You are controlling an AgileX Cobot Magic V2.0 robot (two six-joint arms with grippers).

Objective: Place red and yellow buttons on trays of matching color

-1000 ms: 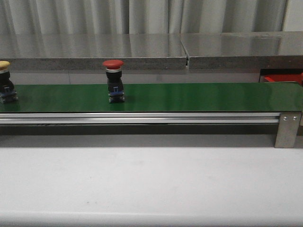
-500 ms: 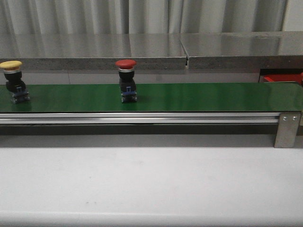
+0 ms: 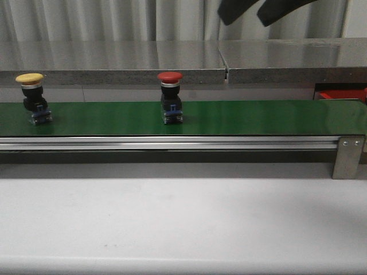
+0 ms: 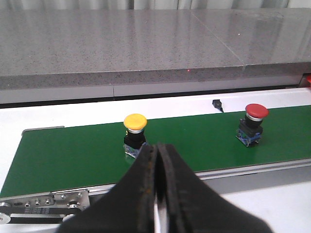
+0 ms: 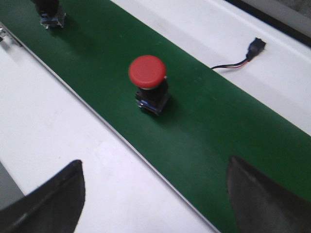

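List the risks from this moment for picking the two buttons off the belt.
1. Both buttons are riding the green belt rightward; the red button may slip past the open right pincer if the close is mistimed.
2. Each button stands upright on a narrow base under a wide cap, so a glancing finger could tip it.
3. The left pincer is shut and must open before taking the yellow button.

Right gripper (image 3: 248,15) cut off by the front view's top edge, only two dark finger ends showing; in its own wrist view both fingertips show, blurred, near the bottom; yellow button (image 5: 50,12) cropped there, cap out of sight; red tray (image 3: 343,94) a sliver past the conveyor belt (image 3: 258,117), mostly hidden; left gripper (image 4: 158,194) blocks part of the belt rail.
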